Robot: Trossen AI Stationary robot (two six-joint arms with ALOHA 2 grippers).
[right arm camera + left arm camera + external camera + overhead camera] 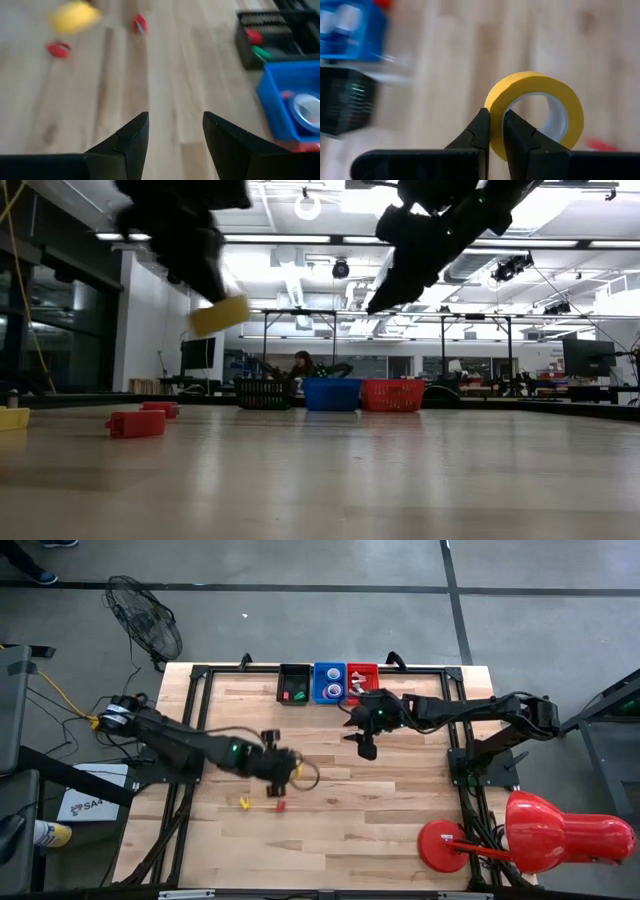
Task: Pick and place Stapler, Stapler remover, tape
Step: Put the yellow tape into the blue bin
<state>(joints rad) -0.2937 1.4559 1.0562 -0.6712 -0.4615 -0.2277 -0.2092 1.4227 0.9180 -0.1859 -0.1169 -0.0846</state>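
Observation:
My left gripper [290,770] is over the middle of the table, shut on a yellow tape roll [535,115], which shows in the low view as a yellow block [220,314] in the air. My right gripper [175,132] is open and touches nothing; it hangs above the table [365,745], in front of the bins. A small red piece [280,806] and a small yellow piece [245,803] lie flat on the table near the left gripper. In the low view, red blocks [135,423] rest on the tabletop. My left gripper pinches the tape roll's wall [495,107], at the side of the ring nearest the gripper. One finger [517,137] is inside the ring's hole and the other [479,131] is outside it. The roll is lifted clear of the table and juts out beyond the fingertips.
Three small bins stand in a row at the far edge: black [294,683], blue [329,682] with tape rolls inside, and red [362,680]. A large red object [540,830] sits at the near right corner. Bare wood lies between the grippers and the bins.

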